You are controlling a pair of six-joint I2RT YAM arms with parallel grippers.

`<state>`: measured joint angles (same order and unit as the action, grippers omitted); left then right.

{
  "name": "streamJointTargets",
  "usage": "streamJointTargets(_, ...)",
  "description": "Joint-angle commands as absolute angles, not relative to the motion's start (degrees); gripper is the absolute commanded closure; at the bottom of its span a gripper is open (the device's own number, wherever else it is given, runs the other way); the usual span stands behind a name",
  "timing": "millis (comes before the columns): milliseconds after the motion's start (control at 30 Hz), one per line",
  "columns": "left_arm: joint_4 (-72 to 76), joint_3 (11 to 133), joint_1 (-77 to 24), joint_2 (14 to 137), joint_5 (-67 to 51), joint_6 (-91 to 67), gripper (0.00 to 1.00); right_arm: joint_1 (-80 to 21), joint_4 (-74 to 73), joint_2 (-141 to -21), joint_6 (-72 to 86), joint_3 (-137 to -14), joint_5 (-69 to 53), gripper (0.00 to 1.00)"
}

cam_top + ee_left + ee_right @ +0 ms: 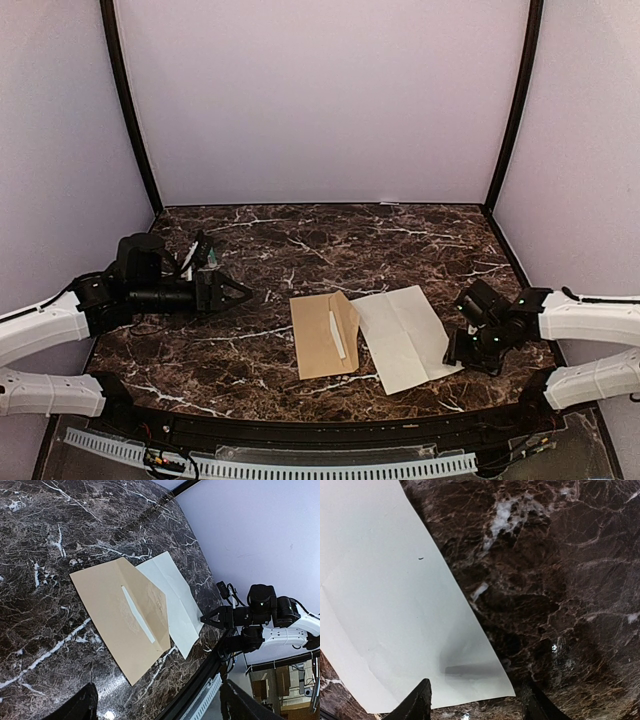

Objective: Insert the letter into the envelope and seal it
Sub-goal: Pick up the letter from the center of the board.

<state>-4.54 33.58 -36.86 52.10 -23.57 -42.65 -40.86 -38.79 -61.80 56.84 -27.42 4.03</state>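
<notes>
The brown envelope (318, 338) lies flat at the table's middle, its flap side with a white strip (337, 333) turned toward the letter. It also shows in the left wrist view (112, 625). The letter (405, 337), plain pale side up and creased, lies just right of it, edges touching or overlapping; it also shows in the left wrist view (172, 595). My right gripper (456, 345) is open and low at the letter's right corner (410, 605), one finger (415, 705) over the paper. My left gripper (243, 291) is open and empty, well left of the envelope.
The dark marble table (300, 240) is boxed in by white walls with black corner posts (130, 110). A black rail and a white slotted cable duct (300, 467) run along the near edge. The right arm shows in the left wrist view (262, 612).
</notes>
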Motion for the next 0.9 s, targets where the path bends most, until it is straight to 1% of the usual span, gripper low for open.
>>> streamJointTargets(0, -3.6, 33.5, -36.5, 52.4, -24.5, -42.2, 0.17, -40.7, -36.7, -61.5, 57.6, -26.0, 2.0, 0.46)
streamJointTargets(233, -3.1, 33.6, -36.6, 52.9, -24.5, -42.2, 0.17, -40.6, -36.3, -60.8, 58.3, -25.0, 1.6, 0.62)
streamJointTargets(333, -3.1, 33.7, -36.5, 53.1, -24.7, -42.1, 0.17, -40.7, -35.9, -60.4, 58.8, -24.7, 1.5, 0.72)
streamJointTargets(533, -3.2, 33.8, -36.6, 53.0, -24.5, -42.2, 0.17, -40.7, -34.6, -59.3, 59.5, -23.9, 1.2, 0.86)
streamJointTargets(633, -3.4, 33.8, -36.5, 52.9, -24.5, -42.2, 0.17, -40.7, -33.7, -58.9, 59.8, -23.4, 0.8, 0.91)
streamJointTargets(767, -3.6, 33.7, -36.6, 52.7, -24.3, -42.3, 0.17, -40.7, -33.0, -58.3, 60.2, -22.8, 0.7, 1.0)
streamJointTargets(867, -3.6, 33.7, -36.6, 52.6, -24.3, -42.2, 0.17, -40.7, -32.6, -57.5, 60.5, -22.7, 0.7, 1.0)
